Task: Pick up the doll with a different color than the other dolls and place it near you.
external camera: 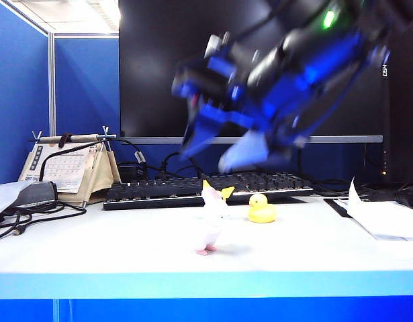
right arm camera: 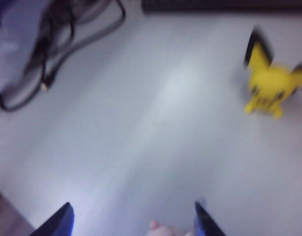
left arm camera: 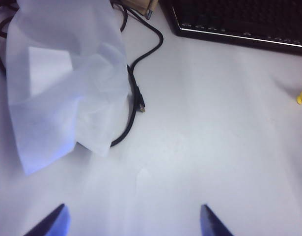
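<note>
**Stock of the table: pink doll set down near the front, release finished**

- My right gripper [right arm camera: 132, 221]: fingers apart with nothing between them, raised above the table and blurred in the exterior view [external camera: 226, 144]. I hold nothing.
- Pink-and-white bunny doll [external camera: 211, 225]: the odd-coloured one. It stands on its own on the white table [external camera: 92, 241], close to the front edge, below my right jaws and slightly nearer the front than them. In my right wrist view only its pink top [right arm camera: 163, 230] shows, between my two fingers at the frame's edge, apart from both as far as I can tell.
- Yellow pointy-eared doll [right arm camera: 268, 83]: ahead of my right jaws and off to one side, upright, near the keyboard [external camera: 206, 188]; largely hidden behind the bunny in the exterior view.
- Yellow rubber duck [external camera: 262, 209]: beside the bunny, further back, untouched.
- My left gripper [left arm camera: 133, 223]: fingers wide apart, empty, over bare table; a white tissue-like sheet [left arm camera: 62, 83] and a black cable [left arm camera: 136, 93] lie ahead of it.

Progress, as I judge it: the placing looks done. Remaining: lift my right arm clear without knocking the bunny over.
</note>
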